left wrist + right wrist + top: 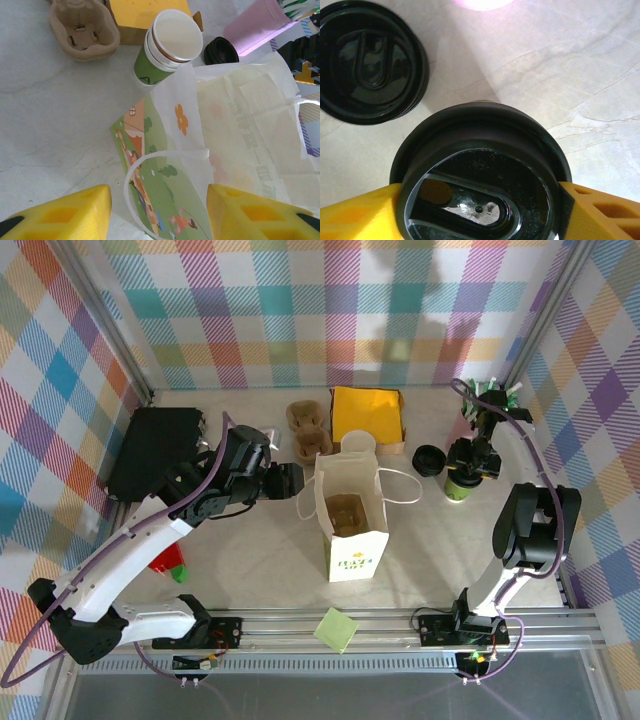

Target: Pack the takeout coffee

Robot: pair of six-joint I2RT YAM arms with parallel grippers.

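Note:
The takeout coffee (460, 488) is a small green-banded paper cup with a black lid (480, 150), standing right of the white paper bag (357, 560). My right gripper (472, 462) reaches down over it, and its yellow fingers (355, 215) come out from under both sides of the lid. The lid hides whether the pads touch the cup. The bag stands upright and open in the middle of the table. My left gripper (157, 210) is open at the bag's left side (287, 481), its fingers above and short of the bag's loop handle (131, 180).
A stack of like cups (357, 447) stands behind the bag, with loose black lids (429, 460) beside it. Pulp cup carriers (308, 430) and a yellow box (367, 415) lie at the back. A pink cup of sticks (260, 22) is far right, a black case (155, 450) far left.

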